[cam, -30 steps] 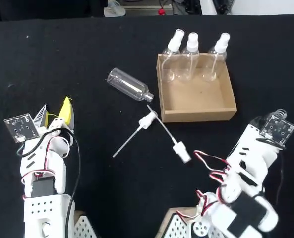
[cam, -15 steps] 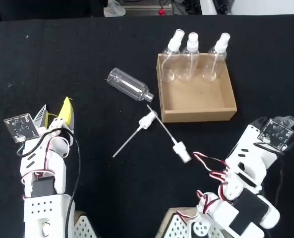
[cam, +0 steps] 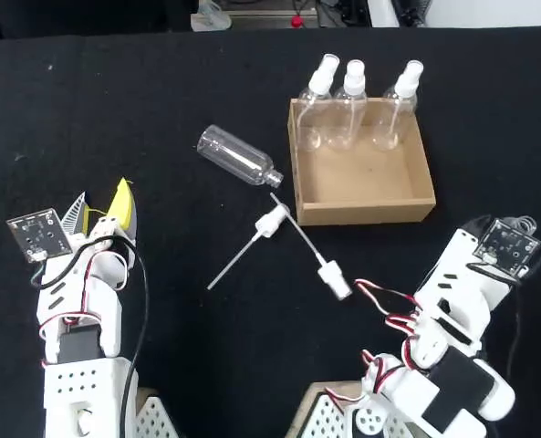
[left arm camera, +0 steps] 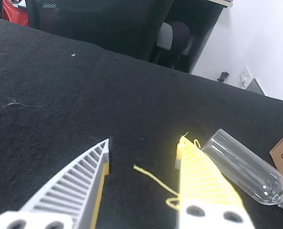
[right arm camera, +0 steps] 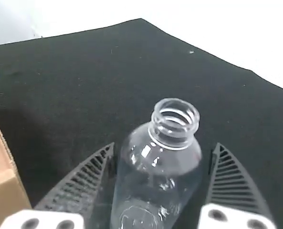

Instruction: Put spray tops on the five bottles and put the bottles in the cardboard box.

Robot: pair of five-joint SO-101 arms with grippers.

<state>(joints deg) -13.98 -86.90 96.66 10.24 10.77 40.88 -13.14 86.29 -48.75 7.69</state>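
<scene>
A black surface carries everything. The left arm sits at the lower left of the high view. Its jaws are apart with nothing between them, and one is faced in yellow. The right arm sits at the lower right, its jaws clamped on an uncapped bottle whose open neck pokes out past their tips.

The cardboard box lies right of centre in the upper half. Three capped bottles stand in a row against its far wall, each with a white spray top on. Left of the box, a second uncapped bottle lies on its side on the surface, neck toward the box.

Below it, near the box's lower left corner, lies a loose spray top with its tube running toward the lower left. Another loose spray top lies lower and to the right, its tube reaching up-left just beside the first one's head.
</scene>
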